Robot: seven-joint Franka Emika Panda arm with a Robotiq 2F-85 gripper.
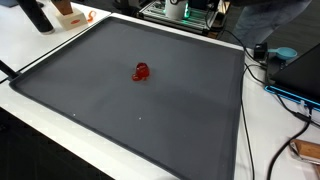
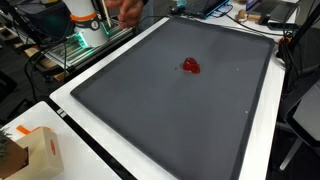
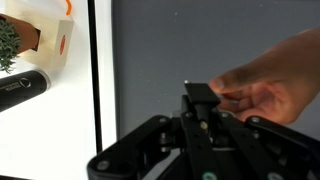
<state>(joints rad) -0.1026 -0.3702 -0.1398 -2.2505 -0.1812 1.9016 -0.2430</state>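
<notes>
Claw: jaws closed on a black object
Person's hand: touching the claw's tip
Red object: lying on the gray mat

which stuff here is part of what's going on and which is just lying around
In use: gripper, shut on a black object; person's hand by its tip; red object on the grey mat.
Lying about: cardboard box, black cylinder, cables.

A lab: cables and electronics beside the mat
</notes>
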